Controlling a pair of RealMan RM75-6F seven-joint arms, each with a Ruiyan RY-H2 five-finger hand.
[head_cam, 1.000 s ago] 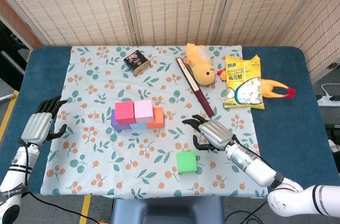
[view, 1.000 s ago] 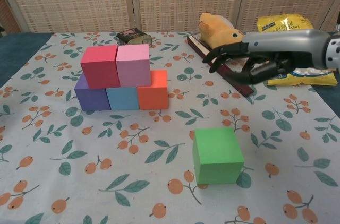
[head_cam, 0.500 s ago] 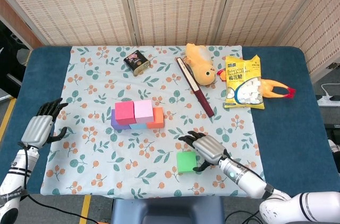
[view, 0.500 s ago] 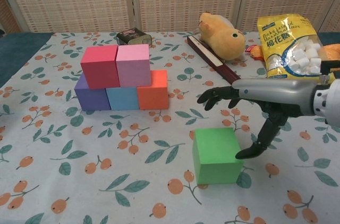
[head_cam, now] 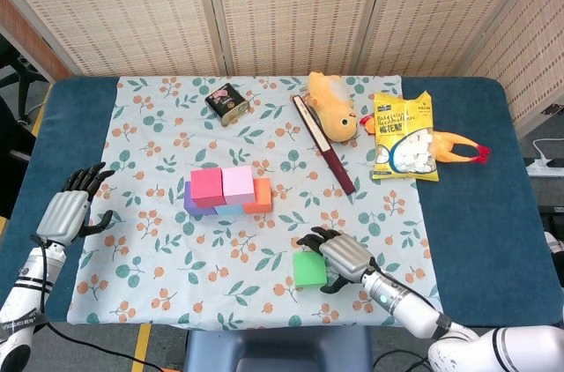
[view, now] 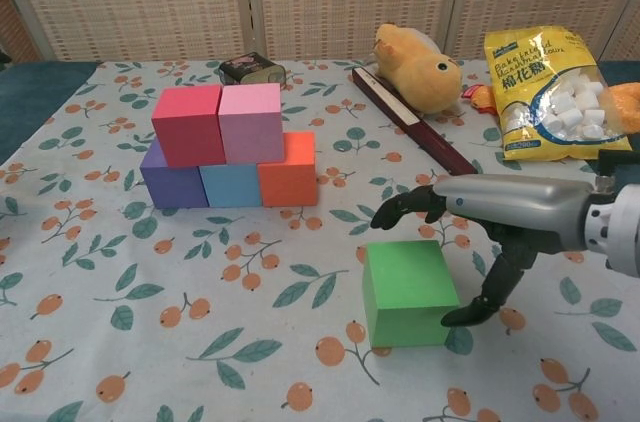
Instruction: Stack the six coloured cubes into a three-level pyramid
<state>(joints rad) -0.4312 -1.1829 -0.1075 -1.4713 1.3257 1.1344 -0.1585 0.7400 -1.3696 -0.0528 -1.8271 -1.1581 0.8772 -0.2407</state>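
Right hand (view: 478, 232) spread, arched over green cube (view: 408, 292), thumb beside its right face; contact cannot be told. Left hand (head_cam: 67, 213) spread, well left of five-cube stack (head_cam: 227, 191). Green cube lies near stack's front right.

Matt green cube (view: 408, 292), printed cloth (view: 250, 272)

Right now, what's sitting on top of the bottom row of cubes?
A red cube and a pink cube sit side by side on the bottom row. Nothing tops them yet.
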